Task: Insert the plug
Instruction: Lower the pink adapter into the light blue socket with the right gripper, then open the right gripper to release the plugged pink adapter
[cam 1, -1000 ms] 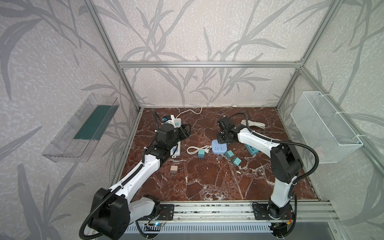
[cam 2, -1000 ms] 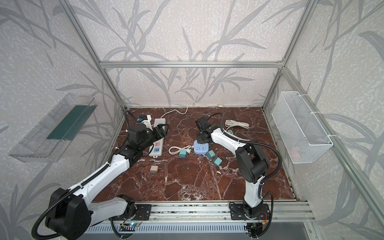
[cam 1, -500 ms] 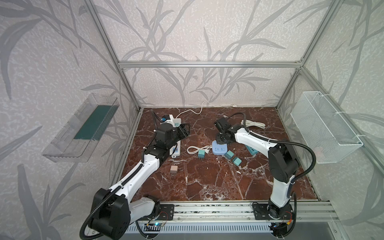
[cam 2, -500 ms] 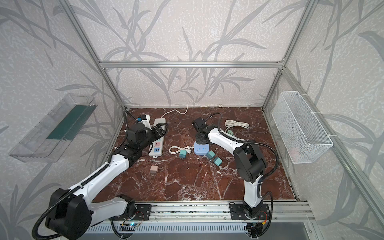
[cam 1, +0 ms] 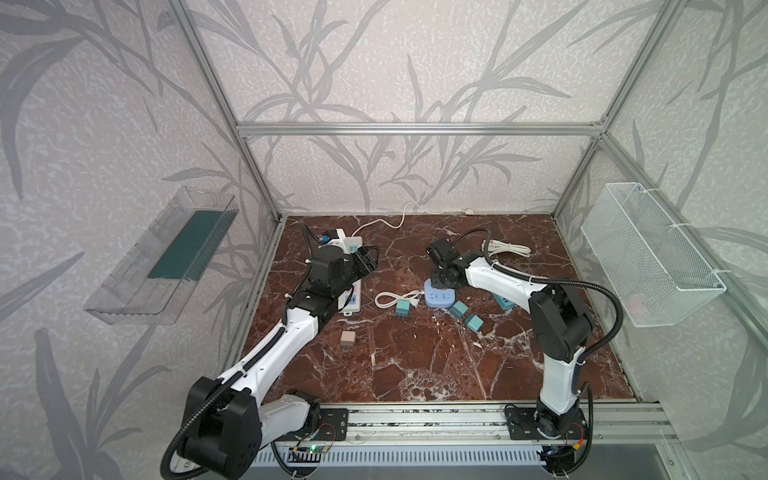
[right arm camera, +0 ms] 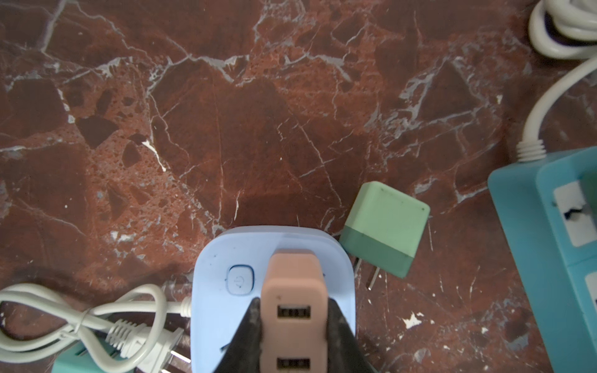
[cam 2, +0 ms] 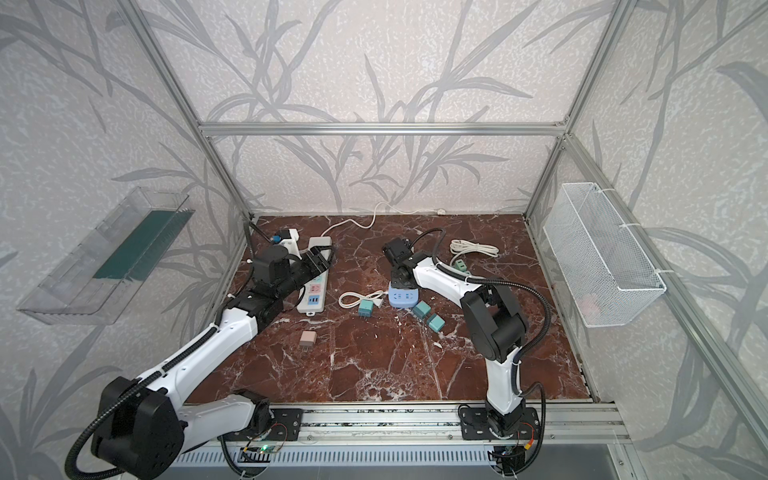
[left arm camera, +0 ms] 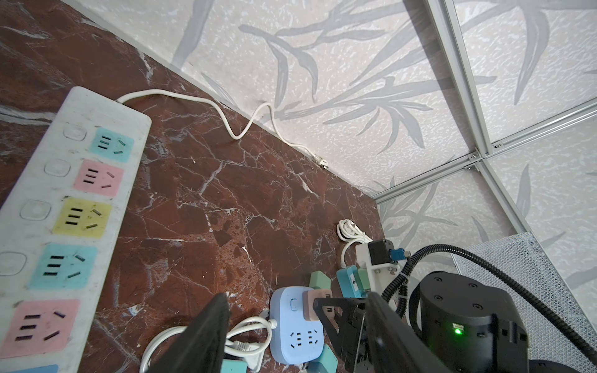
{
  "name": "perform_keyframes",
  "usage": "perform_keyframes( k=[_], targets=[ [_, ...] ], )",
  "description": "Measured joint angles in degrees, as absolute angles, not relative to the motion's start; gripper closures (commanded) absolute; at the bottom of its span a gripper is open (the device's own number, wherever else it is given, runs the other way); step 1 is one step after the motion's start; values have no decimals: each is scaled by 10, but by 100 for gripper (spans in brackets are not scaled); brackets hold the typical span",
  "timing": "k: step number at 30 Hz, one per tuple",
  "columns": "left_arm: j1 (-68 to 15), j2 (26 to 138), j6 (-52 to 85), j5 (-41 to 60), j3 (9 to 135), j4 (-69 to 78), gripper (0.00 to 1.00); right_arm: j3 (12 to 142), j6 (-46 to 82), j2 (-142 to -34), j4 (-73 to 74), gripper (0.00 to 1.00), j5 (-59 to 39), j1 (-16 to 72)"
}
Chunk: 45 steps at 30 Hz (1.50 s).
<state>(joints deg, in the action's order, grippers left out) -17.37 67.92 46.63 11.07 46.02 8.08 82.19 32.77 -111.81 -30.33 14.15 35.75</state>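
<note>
Right gripper [right arm camera: 293, 306] clenched on pink USB charger plug [right arm camera: 292, 281], one finger [right arm camera: 248, 329] on each flank. Plug stands upright on blue socket cube [right arm camera: 213, 306]; prongs hidden. In both top views the grip sits at the cube's 12 o'clock end. Left gripper [cam 1: 368, 257] released, empty, above white power strip [left arm camera: 64, 210].

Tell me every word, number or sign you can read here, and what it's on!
No words or numbers can be read anywhere.
Faint power sign, no letters: on the button of the blue socket.
White label on the teal strip: only a black smudge, unreadable.
</note>
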Motion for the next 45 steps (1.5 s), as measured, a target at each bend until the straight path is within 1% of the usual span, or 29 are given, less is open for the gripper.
perform_keyframes(
  k=[9,18,23,28,29,30,33,38,42,45],
  targets=[
    [-159,683,477,120,460,87,34,790,330,-1111,-246,100,151,357],
    [-145,689,487,131,460,95,34,895,277,-1179,-272,100,140,354],
    [-139,689,487,133,460,101,34,910,239,-1190,-267,100,123,350],
    [-133,689,487,135,460,112,34,919,213,-1193,-269,90,103,344],
    [-132,689,488,135,460,114,34,922,209,-1195,-269,86,99,344],
    [-131,689,489,136,459,117,34,925,206,-1196,-272,78,95,343],
    [-127,689,496,143,452,139,34,930,198,-1197,-279,64,82,342],
    [-124,689,504,154,430,178,33,933,194,-1197,-314,49,54,342],
    [-122,689,515,166,423,208,33,950,188,-1194,-340,42,39,342],
    [-119,689,526,177,416,242,33,955,183,-1179,-345,39,36,340]
  ],
)
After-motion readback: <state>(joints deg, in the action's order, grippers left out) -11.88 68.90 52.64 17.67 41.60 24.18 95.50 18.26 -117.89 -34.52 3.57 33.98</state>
